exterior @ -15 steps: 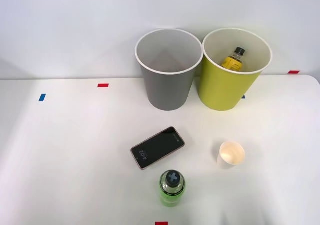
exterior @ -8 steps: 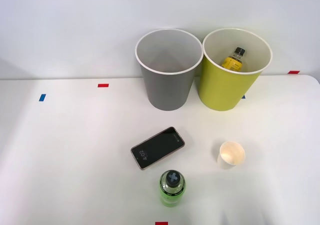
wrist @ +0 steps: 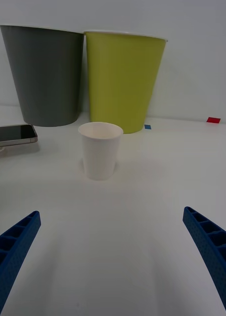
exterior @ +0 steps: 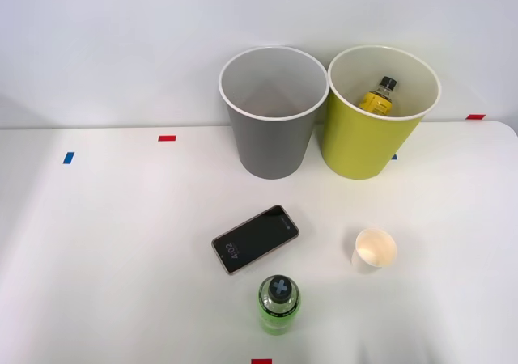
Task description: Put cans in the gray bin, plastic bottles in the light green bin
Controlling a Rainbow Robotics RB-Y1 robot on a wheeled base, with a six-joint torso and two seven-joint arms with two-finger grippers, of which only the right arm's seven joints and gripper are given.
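The gray bin (exterior: pixel 271 109) and the light green bin (exterior: pixel 379 113) stand side by side at the back of the table; both also show in the wrist view, the gray bin (wrist: pixel 45 74) beside the light green bin (wrist: pixel 122 79). A yellow-labelled plastic bottle (exterior: pixel 379 95) leans inside the light green bin. A bright green plastic bottle (exterior: pixel 279 302) with a dark cross-marked cap stands near the table's front edge. My right gripper (wrist: pixel 113 256) is open low over the table, blue fingers (wrist: pixel 14 247) spread wide, nothing between them. No can is in view.
A white paper cup (exterior: pixel 375 250) stands upright right of the green bottle, straight ahead of my gripper as the paper cup (wrist: pixel 100 149). A dark phone (exterior: pixel 256 238) lies flat between the bins and the bottle. Coloured tape marks dot the table (exterior: pixel 97 243).
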